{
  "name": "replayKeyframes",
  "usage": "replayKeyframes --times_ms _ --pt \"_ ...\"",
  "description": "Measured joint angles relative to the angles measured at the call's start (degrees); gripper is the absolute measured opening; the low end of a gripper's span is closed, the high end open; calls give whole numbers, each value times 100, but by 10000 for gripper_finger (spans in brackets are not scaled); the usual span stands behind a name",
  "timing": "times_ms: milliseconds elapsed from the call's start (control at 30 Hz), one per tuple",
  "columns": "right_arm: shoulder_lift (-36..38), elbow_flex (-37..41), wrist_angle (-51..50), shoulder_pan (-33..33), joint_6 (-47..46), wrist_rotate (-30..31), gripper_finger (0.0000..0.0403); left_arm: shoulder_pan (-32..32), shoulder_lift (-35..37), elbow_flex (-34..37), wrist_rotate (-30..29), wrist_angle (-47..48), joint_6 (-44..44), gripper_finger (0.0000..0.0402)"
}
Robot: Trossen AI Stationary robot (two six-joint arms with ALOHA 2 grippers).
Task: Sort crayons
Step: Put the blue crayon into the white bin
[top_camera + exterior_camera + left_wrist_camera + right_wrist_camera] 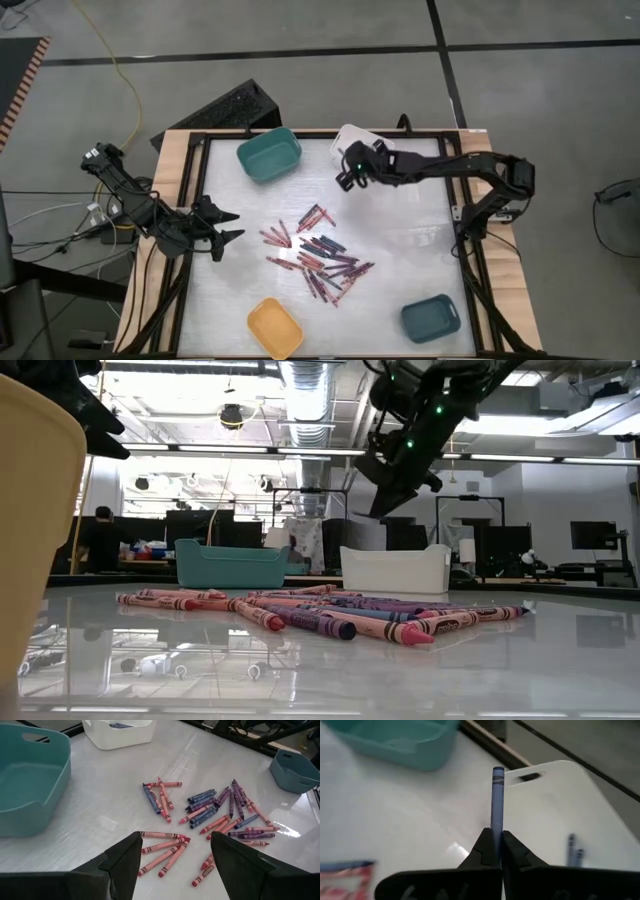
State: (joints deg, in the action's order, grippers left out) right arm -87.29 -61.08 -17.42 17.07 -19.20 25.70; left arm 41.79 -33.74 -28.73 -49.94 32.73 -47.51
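Item: slim blue wax crayon (497,802) pinched at its base by right gripper (496,851), poised over white plastic bin (555,815); risk: early release drops it outside rim; left gripper (174,852) spread wide, idle.

Past the left gripper (175,857), fingers spread apart, crayons (210,815) lie scattered on the table (100,800) between two teal bins (27,775) and a white bin (117,731).

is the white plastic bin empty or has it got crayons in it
Not empty: the white plastic bin holds dark blue crayons, seen past the right gripper.
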Motion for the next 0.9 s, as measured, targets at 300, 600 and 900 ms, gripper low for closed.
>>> replayKeyframes --times_ms 300,600,900 --pt "0 0 -14 564 24 -5 5 0 0 0 -10 0 125 228" --pt "-170 -4 -341 908 20 -15 5 -1 -2 0 -37 -1 162 228" --pt "-859 -4 -343 1209 -368 -172 29 1 -2 0 -39 -6 133 228"
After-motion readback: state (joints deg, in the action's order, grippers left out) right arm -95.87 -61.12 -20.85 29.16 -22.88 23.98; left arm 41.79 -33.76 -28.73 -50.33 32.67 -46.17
